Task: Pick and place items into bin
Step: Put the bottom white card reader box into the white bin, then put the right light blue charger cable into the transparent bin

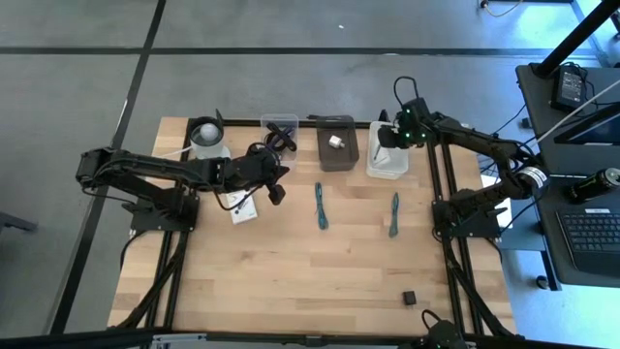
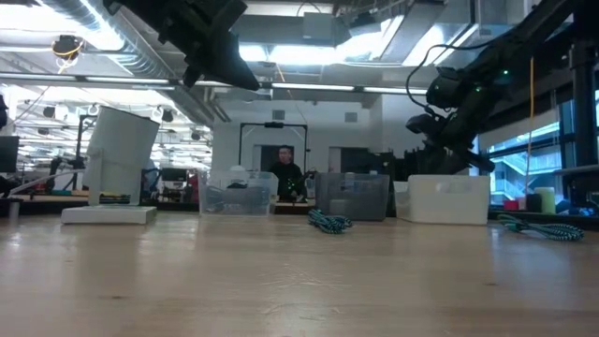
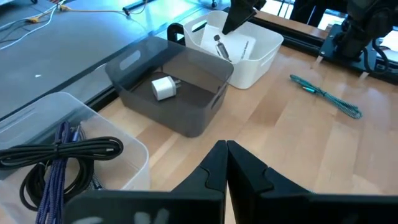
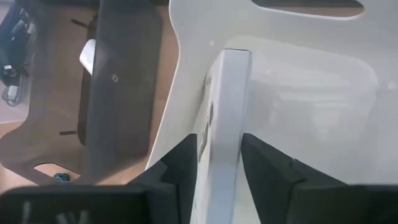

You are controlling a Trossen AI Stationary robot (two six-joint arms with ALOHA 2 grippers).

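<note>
My right gripper (image 1: 386,138) is over the white bin (image 1: 387,163), opening around a thin white card with black print (image 4: 225,99). My left gripper (image 1: 276,189) hangs shut and empty above the table, in front of the clear bin (image 1: 281,131); its fingers are together in the left wrist view (image 3: 225,152). The clear bin holds a black coiled cable (image 3: 68,155) and a purple strap (image 3: 59,140). Two teal straps (image 1: 320,206) (image 1: 394,213) lie flat on the table. A white card lies by my left gripper. A tiny black cube (image 1: 410,297) sits near the front right. My right gripper has the white card between its two fingers, which lie by its two flat faces near one end (image 4: 217,149). The fingers come from above, pointing down. The card's free end (image 4: 236,59) reaches down into the white bin, clear of the table.
A grey bin (image 1: 337,150) with a white plug-like block (image 3: 165,88) stands between the clear and white bins. A white round object (image 1: 205,136) stands at the far left. The middle and near part of the table (image 1: 310,271) holds little. A person shows far behind in the low view (image 2: 284,168).
</note>
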